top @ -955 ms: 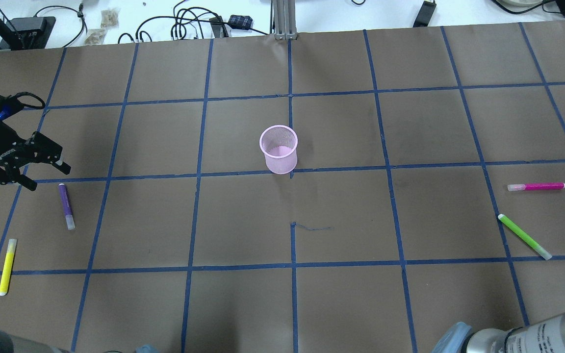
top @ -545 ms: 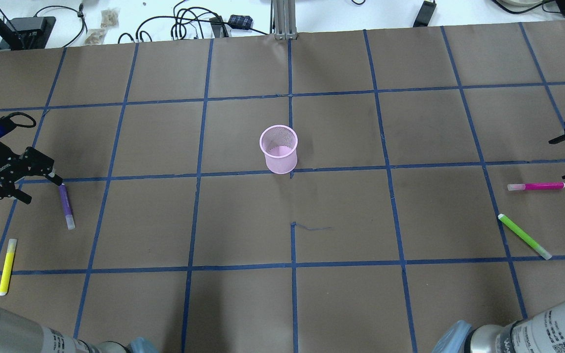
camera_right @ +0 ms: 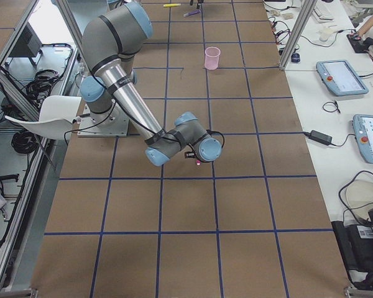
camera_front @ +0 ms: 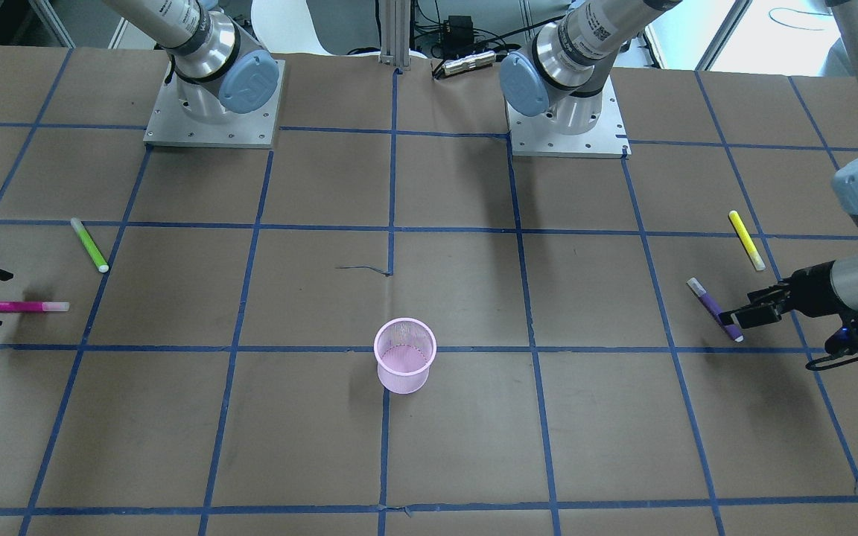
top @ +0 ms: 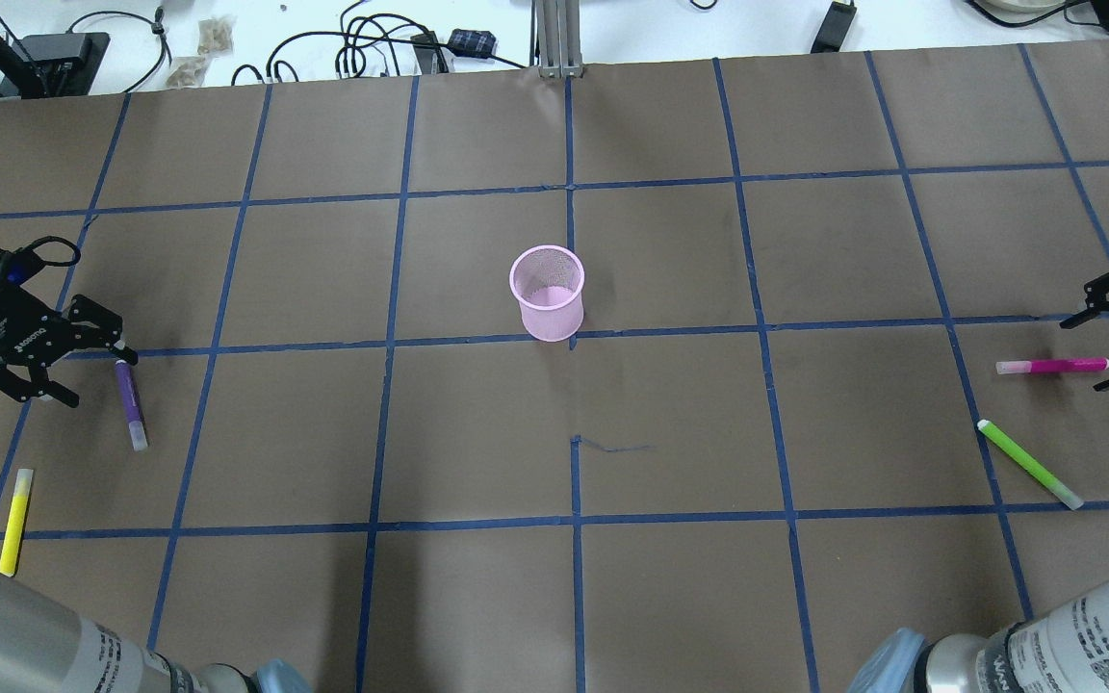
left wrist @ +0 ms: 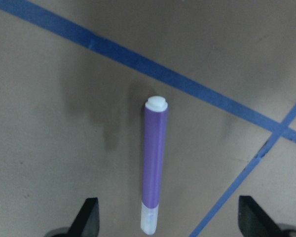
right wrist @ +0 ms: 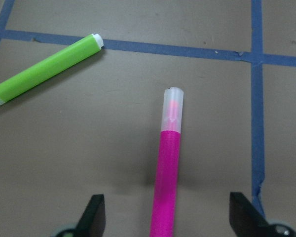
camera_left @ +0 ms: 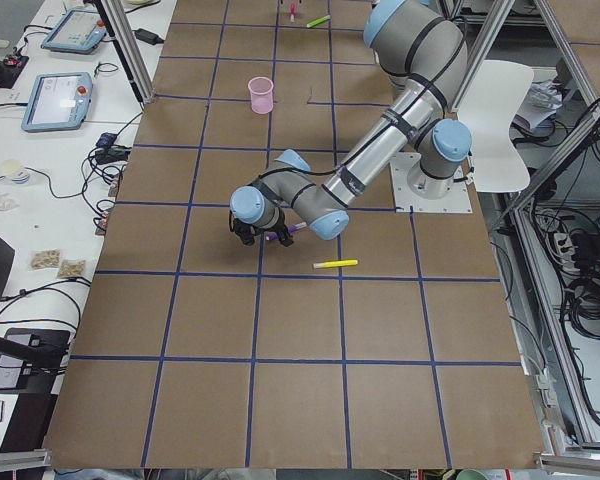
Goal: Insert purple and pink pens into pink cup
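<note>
- The desk (top: 670, 597) is covered in brown paper, ruled into squares by blue tape.
- Both arms carry printed stickers, but the print is too small to read.
- The pink cup (top: 548, 294), made of fine mesh, stands upright near the middle of the desk, well apart from every pen.
- The left gripper (top: 100, 378) is spread wide with nothing in it, low over the purple pen's (top: 131, 404) far end. There is white lettering on its body that I can't read.
- The right gripper (top: 1086, 354) is also wide open and empty, at the pink pen's (top: 1053, 366) coloured end.
- Only the wrist cameras show each pen lying centred between the fingertips. They also show the pink pen's clear cap.
- A green pen (top: 1029, 464) lies near the pink one.
- A yellow pen (top: 14, 523) lies near the purple one.
</note>
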Tool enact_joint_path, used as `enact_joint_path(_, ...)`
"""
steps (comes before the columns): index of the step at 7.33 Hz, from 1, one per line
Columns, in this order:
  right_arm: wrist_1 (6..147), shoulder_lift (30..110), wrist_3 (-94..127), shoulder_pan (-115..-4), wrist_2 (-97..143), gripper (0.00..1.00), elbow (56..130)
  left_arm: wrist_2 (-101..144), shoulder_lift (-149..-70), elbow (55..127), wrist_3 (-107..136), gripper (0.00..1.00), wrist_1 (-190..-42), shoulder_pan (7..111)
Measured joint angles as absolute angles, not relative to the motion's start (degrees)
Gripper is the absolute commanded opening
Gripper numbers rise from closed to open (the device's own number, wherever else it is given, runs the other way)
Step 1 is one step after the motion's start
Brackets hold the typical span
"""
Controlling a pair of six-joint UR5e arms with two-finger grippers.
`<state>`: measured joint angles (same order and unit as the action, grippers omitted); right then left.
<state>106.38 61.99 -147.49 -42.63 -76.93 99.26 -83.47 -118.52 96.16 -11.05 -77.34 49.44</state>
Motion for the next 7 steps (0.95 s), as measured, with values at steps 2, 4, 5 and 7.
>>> enact_joint_path(2, 106.7, 61.5, -148.3, -42.6, -76.9, 0.8, 99.4, -83.5, -119.4, 96.2, -8.0, 0.94, -76.1, 49.5)
enact_joint_path(4, 107.0, 61.2, -149.3, -42.6, -76.8, 0.7, 99.4, -83.4, -119.9, 96.2, -5.2, 0.65, -75.9, 49.5)
enact_joint_path(5, 107.5, 61.1, -149.9, -42.6, -76.7, 0.68, 99.4, -83.5, -119.9, 96.2, -4.9, 0.65, -75.9, 49.5)
enact_joint_path(7, 108.6, 60.9, -150.6, -42.6, -76.6, 0.59, 99.5, -84.4, -120.2, 96.2, -4.8, 0.66, -75.9, 49.5)
